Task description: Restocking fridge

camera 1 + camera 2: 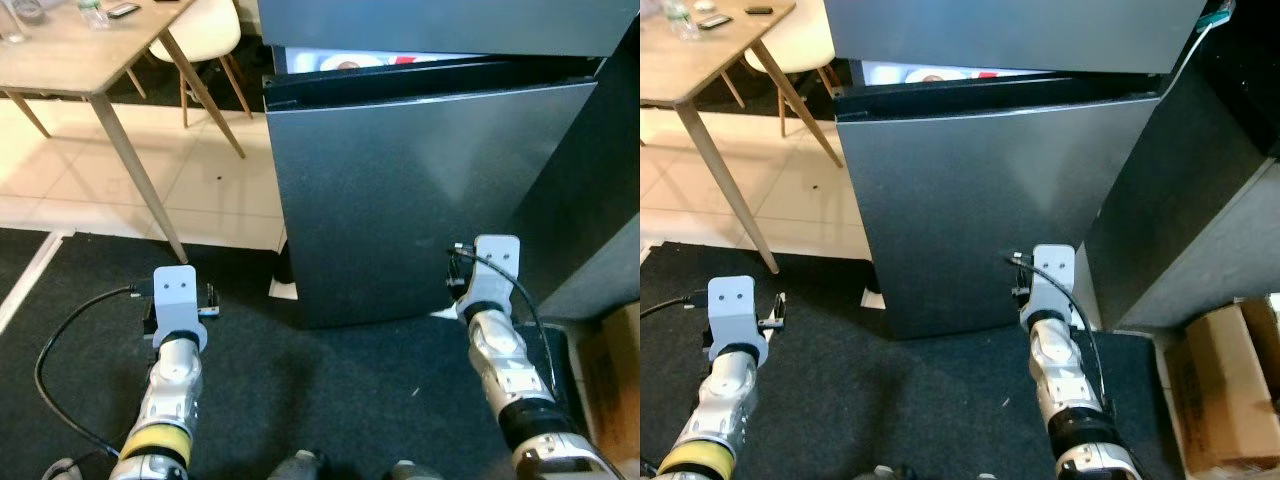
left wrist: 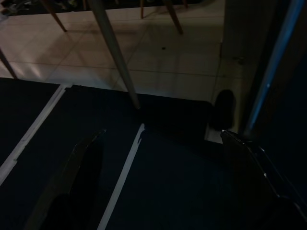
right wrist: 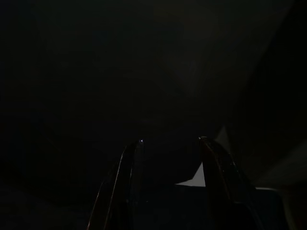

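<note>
both silver arms are held low and forward over the dark carpet [image 1: 330,390], nothing carried in either — a stance that is judged to suit an approach to the door rather than a loading step. the left gripper [image 2: 168,191] is seen with its two black fingers spread wide apart and empty, pointed at the carpet and the white tiled floor [image 2: 158,62] beyond it. the right gripper [image 3: 168,187] also has its fingers apart, with nothing between them, and hangs just before the lower door of the tall dark grey metal fridge [image 1: 420,190].

straight ahead of the right gripper, the fridge door is seen slightly ajar — a bright strip of the lit interior [image 1: 350,62] is shown along its top edge, with red and white items that cannot be made out. ahead of the left gripper and off to its outer side, a light wooden table [image 1: 70,50] and a white chair [image 1: 205,35] are placed on the tiles. a brown cardboard box [image 1: 1225,385] is set on the floor to the outer side of the right gripper, perhaps holding stock.
</note>
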### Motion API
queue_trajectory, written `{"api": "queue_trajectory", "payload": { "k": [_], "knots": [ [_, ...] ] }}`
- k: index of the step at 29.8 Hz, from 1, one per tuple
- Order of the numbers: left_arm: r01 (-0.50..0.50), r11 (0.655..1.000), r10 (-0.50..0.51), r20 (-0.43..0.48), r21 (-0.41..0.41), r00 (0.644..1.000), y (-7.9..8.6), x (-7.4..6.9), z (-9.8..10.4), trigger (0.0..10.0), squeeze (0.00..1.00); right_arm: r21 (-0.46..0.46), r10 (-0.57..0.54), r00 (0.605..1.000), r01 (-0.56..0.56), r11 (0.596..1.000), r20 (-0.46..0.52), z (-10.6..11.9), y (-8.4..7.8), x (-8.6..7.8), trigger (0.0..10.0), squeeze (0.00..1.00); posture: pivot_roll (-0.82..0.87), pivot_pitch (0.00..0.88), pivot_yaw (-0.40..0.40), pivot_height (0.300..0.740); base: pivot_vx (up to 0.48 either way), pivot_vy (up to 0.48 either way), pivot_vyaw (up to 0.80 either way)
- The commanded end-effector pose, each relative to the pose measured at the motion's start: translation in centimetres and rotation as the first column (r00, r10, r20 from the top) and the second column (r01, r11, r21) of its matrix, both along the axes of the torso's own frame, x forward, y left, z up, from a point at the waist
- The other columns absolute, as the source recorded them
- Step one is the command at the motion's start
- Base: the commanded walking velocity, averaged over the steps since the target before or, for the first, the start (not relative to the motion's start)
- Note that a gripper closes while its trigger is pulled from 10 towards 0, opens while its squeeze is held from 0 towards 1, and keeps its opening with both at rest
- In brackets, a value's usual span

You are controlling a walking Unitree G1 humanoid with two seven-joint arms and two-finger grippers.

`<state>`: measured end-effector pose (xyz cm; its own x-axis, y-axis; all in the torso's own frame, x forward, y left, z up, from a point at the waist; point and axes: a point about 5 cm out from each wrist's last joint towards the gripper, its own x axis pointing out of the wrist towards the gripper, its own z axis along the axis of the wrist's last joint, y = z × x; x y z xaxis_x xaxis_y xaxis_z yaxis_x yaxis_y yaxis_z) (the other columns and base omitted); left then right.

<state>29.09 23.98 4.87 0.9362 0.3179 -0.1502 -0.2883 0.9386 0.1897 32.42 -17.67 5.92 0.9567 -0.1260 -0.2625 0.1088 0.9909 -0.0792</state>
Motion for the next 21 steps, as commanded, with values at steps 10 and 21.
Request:
{"api": "queue_trajectory", "payload": {
  "k": [10,21],
  "knots": [
    [0.095,0.995,-0.098,0.079,0.039,0.992,-1.5,1.9,2.6,10.0,0.0,0.055,-0.01,0.998,0.006,0.998,0.067,1.2,0.1,0.4,10.0,0.0,0.02,0.11,-0.017,0.74,0.049,0.0,0.0],
    [0.326,0.932,-0.34,0.07,0.157,0.938,-4.4,2.0,3.4,10.0,0.0,0.083,-0.033,0.987,0.02,0.996,0.156,2.3,0.1,0.5,10.0,0.0,0.02,0.108,-0.011,0.74,0.335,0.0,0.0]
  ]
}}
